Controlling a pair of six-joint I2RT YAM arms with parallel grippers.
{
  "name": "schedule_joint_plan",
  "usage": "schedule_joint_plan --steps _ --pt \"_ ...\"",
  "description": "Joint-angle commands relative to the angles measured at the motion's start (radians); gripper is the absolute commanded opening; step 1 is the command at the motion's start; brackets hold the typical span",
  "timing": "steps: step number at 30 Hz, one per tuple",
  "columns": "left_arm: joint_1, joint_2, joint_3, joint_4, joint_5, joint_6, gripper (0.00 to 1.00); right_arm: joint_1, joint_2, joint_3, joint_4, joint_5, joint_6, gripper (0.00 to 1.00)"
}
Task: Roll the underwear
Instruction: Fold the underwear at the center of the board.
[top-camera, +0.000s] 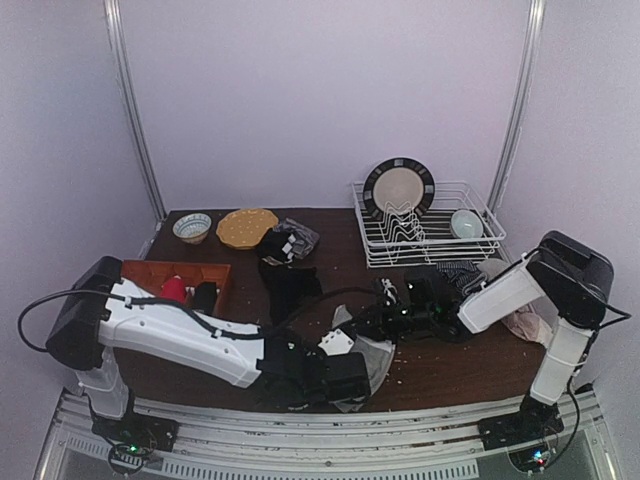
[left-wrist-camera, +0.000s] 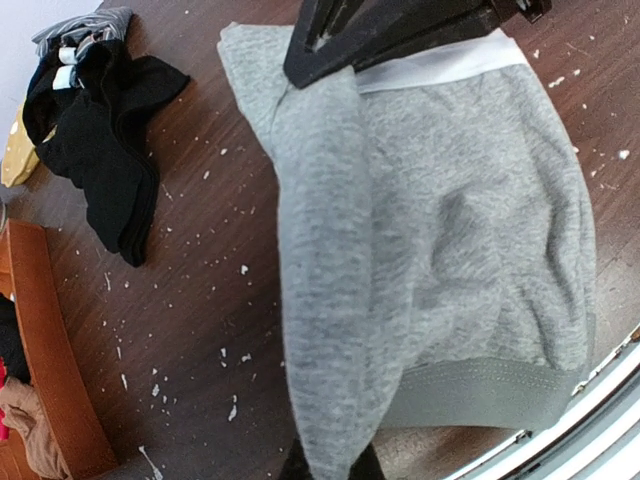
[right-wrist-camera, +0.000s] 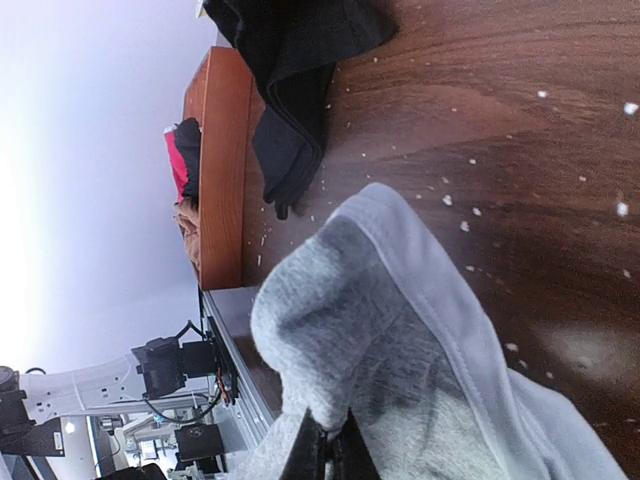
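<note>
The light grey underwear (left-wrist-camera: 450, 240) lies near the table's front edge, one long side folded over. It also shows in the top view (top-camera: 368, 352) and the right wrist view (right-wrist-camera: 380, 330). My left gripper (left-wrist-camera: 330, 464) is shut on the near end of the fold, seen from above (top-camera: 345, 378). My right gripper (right-wrist-camera: 330, 452) is shut on the far end by the white waistband (left-wrist-camera: 440, 62); its dark fingers (left-wrist-camera: 340, 45) show in the left wrist view. A black underwear (top-camera: 288, 285) lies flat further back, also in the wrist views (left-wrist-camera: 100, 160) (right-wrist-camera: 290, 110).
A wooden tray (top-camera: 150, 272) with red and black cloth sits at the left. A bowl (top-camera: 192, 227), a yellow plate (top-camera: 246, 227) and a wire dish rack (top-camera: 425, 235) stand at the back. Dark cloth (top-camera: 292, 240) lies mid-back, striped cloth (top-camera: 460, 272) and pale cloth (top-camera: 525, 325) at the right.
</note>
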Motion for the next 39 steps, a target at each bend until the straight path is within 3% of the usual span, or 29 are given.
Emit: schedule_joint_plan --steps 1,7,21,34,39 --pt "-0.017 0.069 0.077 -0.087 -0.043 0.031 0.0 -0.04 -0.009 -0.112 0.273 -0.025 0.031 0.0" --pt "-0.012 0.121 0.107 -0.096 -0.011 0.026 0.0 -0.06 0.04 -0.196 0.491 -0.045 0.102 0.0" --pt "-0.022 0.136 0.158 -0.075 0.058 0.082 0.0 -0.062 -0.099 -0.354 0.261 0.085 0.001 0.0" --pt "-0.076 0.166 0.246 -0.064 0.154 0.209 0.0 -0.065 0.095 -0.48 0.571 0.12 0.108 0.0" --pt "-0.083 0.188 0.272 -0.066 0.159 0.238 0.0 -0.065 0.063 -0.497 0.573 0.117 0.116 0.0"
